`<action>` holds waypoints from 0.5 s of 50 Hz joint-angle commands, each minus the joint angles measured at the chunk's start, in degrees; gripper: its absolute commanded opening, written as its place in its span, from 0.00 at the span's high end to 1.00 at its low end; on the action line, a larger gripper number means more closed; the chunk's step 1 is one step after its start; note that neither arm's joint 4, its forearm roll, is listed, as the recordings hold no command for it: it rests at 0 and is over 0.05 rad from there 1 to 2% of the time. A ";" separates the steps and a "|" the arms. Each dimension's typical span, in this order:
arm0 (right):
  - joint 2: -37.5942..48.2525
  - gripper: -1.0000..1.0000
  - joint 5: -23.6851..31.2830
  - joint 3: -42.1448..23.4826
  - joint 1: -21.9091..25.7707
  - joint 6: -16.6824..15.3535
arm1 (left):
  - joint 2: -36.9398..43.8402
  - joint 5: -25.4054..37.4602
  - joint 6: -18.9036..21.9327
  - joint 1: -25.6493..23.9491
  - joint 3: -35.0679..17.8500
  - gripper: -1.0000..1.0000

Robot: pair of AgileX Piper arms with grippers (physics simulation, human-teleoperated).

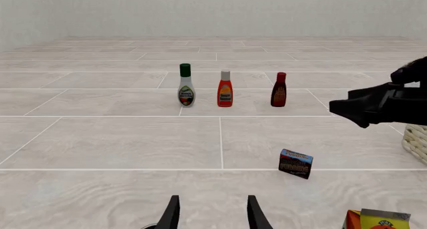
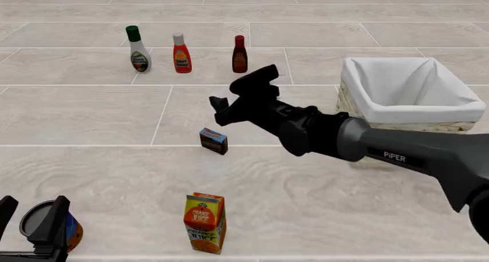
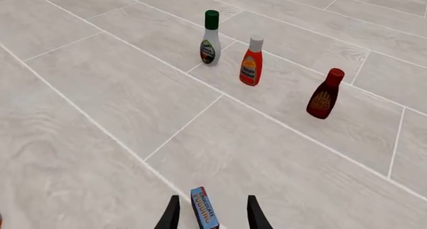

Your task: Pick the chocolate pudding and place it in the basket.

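The chocolate pudding (image 2: 213, 141) stands upright on the table (image 2: 344, 216), near the centre of the front view, untouched. The basket (image 2: 409, 122) sits well apart from it at about 3 o'clock, its white lining open upward to receive the carton.

The right gripper (image 2: 244, 96) hangs above the table at roughly 1 o'clock from the pudding, with the arm reaching in from 4 o'clock. Its jaws are spread and hold nothing. In the right wrist view the pudding (image 3: 204, 208) appears narrow edge on between the two fingertips (image 3: 171, 214), so the jaws are judged to be aligned to close across the carton's thin dimension. This orientation suits a small flat carton: the broad faces give the pads the largest contact.

The left gripper (image 2: 31, 230) is parked at 8 o'clock, clear of the work. Its jaws are spread and empty in the left wrist view.

The orange juice carton (image 2: 204, 223) stands at 6 o'clock from the pudding. Three bottles (image 2: 181, 53) stand in a row at 12 o'clock. Neither is in the descent path.

Judged step: approach. The descent and grasp are not yet done.
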 commanded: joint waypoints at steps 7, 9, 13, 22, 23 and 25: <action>3.21 0.00 4.88 -4.93 0.58 -0.65 | 0.00 0.00 0.00 0.00 0.00 0.00; 3.42 0.00 5.14 -5.25 0.55 -0.99 | 0.00 0.00 0.00 0.00 0.00 0.00; 4.71 0.00 6.98 -6.84 0.35 -1.43 | 0.00 0.00 0.00 0.00 0.00 0.00; 5.96 0.00 10.17 -9.56 0.49 -2.05 | 0.00 0.00 0.00 0.00 0.00 0.00; 6.03 0.00 10.67 -9.84 0.67 -1.96 | 0.00 0.00 0.00 0.00 0.00 0.00; 6.19 0.00 11.04 -10.11 0.86 -2.15 | 0.00 0.00 0.00 0.00 0.00 0.00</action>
